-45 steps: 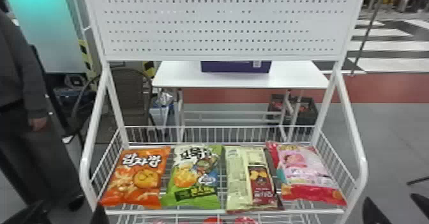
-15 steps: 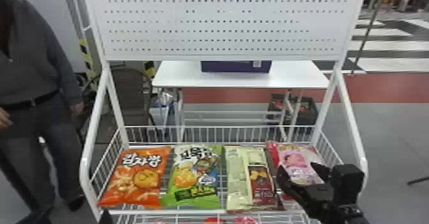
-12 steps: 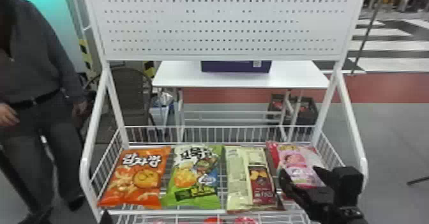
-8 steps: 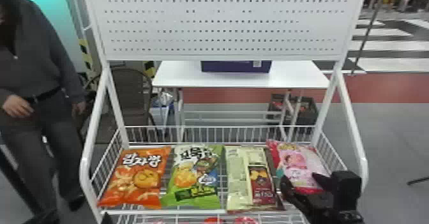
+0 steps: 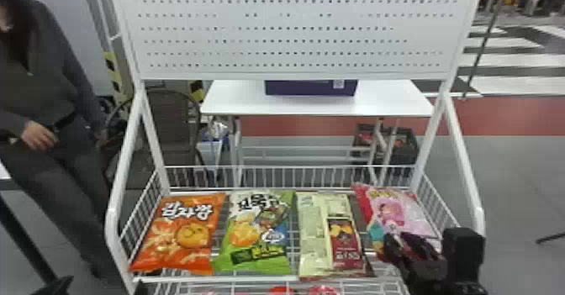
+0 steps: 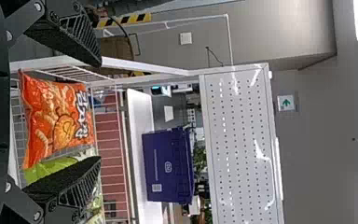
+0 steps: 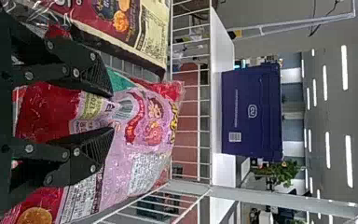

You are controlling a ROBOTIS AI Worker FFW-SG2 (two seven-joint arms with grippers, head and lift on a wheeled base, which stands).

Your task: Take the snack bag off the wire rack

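The right hand has been brought in from the bottom edge of the head view and set low over the pink snack bag. The bag's film is now creased inward and clamped between its two fingers, so the grasp is judged made and the lift due. The bag is still borne by the wire rack, at three o'clock in the upper basket.

A straight raise is called for; if the pinch is shallow, the slick film could be slipped out of.

Also held in that basket are an orange snack bag at nine o'clock, a green snack bag beside it, and a cream-and-maroon snack bag next to the pink one. Red packs are carried on the tier below, at six o'clock. The left hand is held with fingers apart, at nine o'clock.
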